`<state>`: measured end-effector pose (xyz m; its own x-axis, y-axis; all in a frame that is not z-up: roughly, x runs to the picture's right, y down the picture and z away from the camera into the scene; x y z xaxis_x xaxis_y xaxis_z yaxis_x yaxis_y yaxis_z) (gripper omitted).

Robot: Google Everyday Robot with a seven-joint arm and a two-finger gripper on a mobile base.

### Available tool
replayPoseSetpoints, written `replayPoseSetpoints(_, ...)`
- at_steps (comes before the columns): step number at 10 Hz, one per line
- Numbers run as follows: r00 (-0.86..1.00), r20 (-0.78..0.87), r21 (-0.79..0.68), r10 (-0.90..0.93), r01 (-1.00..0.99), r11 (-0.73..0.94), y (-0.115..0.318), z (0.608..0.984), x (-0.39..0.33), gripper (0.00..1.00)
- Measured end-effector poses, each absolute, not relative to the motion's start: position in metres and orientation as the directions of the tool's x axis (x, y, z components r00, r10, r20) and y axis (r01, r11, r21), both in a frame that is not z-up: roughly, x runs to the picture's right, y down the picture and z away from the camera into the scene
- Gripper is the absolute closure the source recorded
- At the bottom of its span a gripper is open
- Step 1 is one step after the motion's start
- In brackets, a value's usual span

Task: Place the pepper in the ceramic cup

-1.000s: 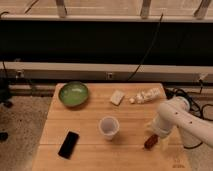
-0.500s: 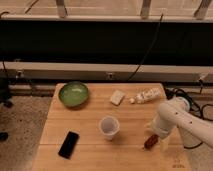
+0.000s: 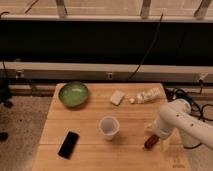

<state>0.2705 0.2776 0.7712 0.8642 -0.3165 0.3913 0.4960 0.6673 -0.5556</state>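
A white ceramic cup (image 3: 108,126) stands upright near the middle of the wooden table (image 3: 90,150). A small red pepper (image 3: 150,142) lies on the table to the cup's right, at the tip of my arm. My gripper (image 3: 152,137) is down at the pepper, at the end of the white arm that comes in from the right. The arm's wrist hides most of the gripper.
A green bowl (image 3: 73,94) sits at the table's back left. A black phone (image 3: 68,144) lies at the front left. A pale sponge-like block (image 3: 117,97) and a white tube-shaped packet (image 3: 145,95) lie at the back. A dark wall with cables runs behind.
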Motion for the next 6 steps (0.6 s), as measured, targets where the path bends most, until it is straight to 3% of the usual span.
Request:
replayPoseSetpoints(3,0.861,0.392,-0.556,-0.324,0.502,0.662,0.2822,0.7773,0.2717,0.22)
replayPoseSetpoints(4,0.861,0.391,-0.556,-0.326,0.503,0.661,0.2829,0.7787,0.2722,0.28)
replayPoseSetpoints(6,0.861,0.391,-0.560,-0.325,0.503,0.658,0.2858,0.7819,0.2732,0.51)
